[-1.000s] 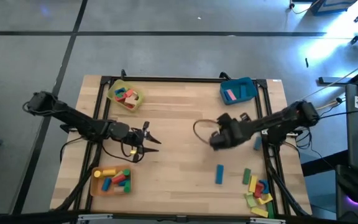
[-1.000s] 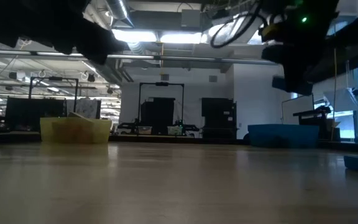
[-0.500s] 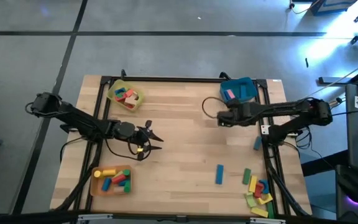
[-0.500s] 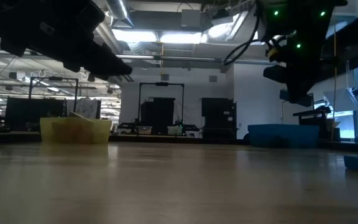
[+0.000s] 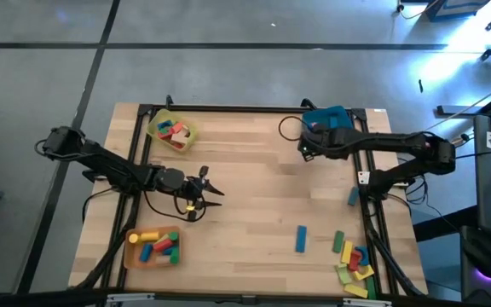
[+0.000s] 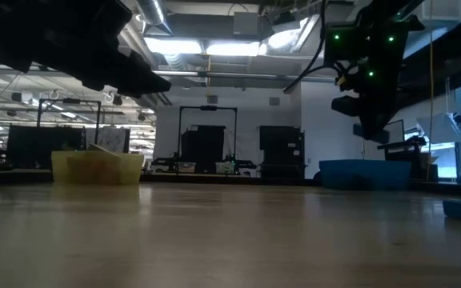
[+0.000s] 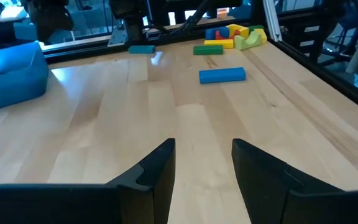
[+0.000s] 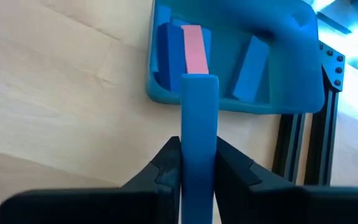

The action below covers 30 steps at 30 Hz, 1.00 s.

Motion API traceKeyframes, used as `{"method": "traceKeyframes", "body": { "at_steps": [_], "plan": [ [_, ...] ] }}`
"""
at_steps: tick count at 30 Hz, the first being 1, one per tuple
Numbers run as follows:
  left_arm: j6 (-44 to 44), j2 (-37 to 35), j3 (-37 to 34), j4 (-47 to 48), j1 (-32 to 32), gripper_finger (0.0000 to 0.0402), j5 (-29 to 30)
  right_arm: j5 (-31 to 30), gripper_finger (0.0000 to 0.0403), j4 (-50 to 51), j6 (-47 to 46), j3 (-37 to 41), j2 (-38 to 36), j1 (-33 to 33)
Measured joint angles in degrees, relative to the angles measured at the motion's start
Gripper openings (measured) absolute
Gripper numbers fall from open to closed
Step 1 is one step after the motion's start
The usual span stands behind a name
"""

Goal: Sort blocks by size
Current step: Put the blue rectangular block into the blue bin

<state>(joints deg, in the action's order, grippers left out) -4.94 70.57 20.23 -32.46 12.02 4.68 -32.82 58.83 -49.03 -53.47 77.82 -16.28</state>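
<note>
My right gripper [image 5: 307, 145] hangs at the near left corner of the blue tray [image 5: 329, 124], shut on a long blue block [image 8: 199, 118]. In the tray lie a pink bar [image 8: 194, 48] and blue blocks. My left gripper [image 5: 208, 189] stands open above bare table at the left, nothing between its fingers [image 7: 201, 167]. A blue bar [image 5: 300, 239] lies flat toward the near right, a teal block [image 5: 353, 197] lies by the right rail, and a pile of blocks [image 5: 353, 261] sits in the near right corner. My right gripper pinches the blue block's two broad sides [image 8: 199, 163] between its two fingers. The fingers slant down from above and lie along the block, which sticks out past them toward the tray. The block is lifted clear of the table, standing on edge.
A yellow tray [image 5: 170, 130] with red and green blocks stands at the far left. An orange tray [image 5: 153, 247] with several blocks stands at the near left. Black rails [image 5: 371, 213] run along the table's sides. Bare wood lies between the arms.
My right gripper has carried the blue block from the table's middle toward the far edge, up to the blue tray, rolling its wrist on the way. The block stays clamped and clear of the table.
</note>
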Motion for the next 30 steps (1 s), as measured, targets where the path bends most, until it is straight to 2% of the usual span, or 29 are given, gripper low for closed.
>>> {"method": "traceKeyframes", "body": {
  "at_steps": [13, 23, 30],
  "plan": [
    [-0.21, -0.04, 0.00, 0.21, -0.04, 0.0143, -0.01, 1.65, 0.0066, -4.03, 6.14, 0.00, 0.00, -6.83],
    [-0.01, -0.04, -0.02, 1.02, -0.07, 0.0143, 0.01, 2.34, 0.0067, -15.83, 13.25, 0.06, 0.02, -15.53],
    [0.29, -0.04, -0.02, 2.37, -0.05, 0.0143, 0.01, 2.61, 0.0070, -29.28, 18.49, 4.92, 0.02, -22.08]
  ]
}}
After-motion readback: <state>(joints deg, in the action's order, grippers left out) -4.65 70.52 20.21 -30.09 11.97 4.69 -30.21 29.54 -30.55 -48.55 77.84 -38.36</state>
